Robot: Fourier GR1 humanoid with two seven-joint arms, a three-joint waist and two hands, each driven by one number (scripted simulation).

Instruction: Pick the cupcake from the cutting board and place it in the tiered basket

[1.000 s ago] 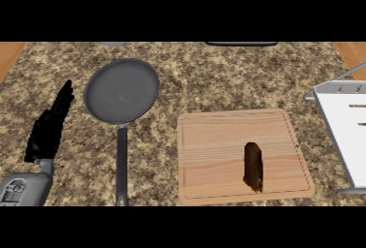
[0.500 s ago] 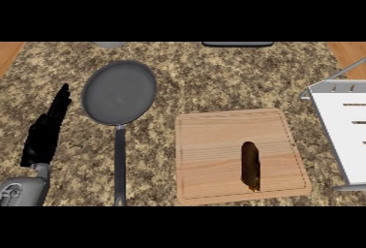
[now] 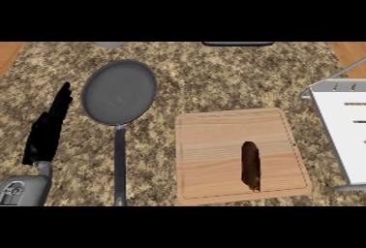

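Only the left hand (image 3: pixel 49 130) shows, at the left of the frame, fingers straight and raised, holding nothing and resting well apart from the work; the right hand is out of view. Speckled stone tabletop (image 3: pixel 214 77) fills most of the frame. At the right edge stands the basket (image 3: pixel 342 127), a pale grey tiered frame only partly in view. Lower centre-right lies the wooden board (image 3: pixel 229 140), flat on the tabletop and near the basket without touching it. Left of the board sits a grey pan (image 3: pixel 118 92), its long handle running down toward the lower edge. On the board's lower right part is the cupcake (image 3: pixel 250 165), seen here as a narrow dark brown shape; its form is hard to read from this angle. Judging by this, the task is at its very start: the pick is not yet begun. The next move probably calls for a hand to come in over the board and close round the cupcake.
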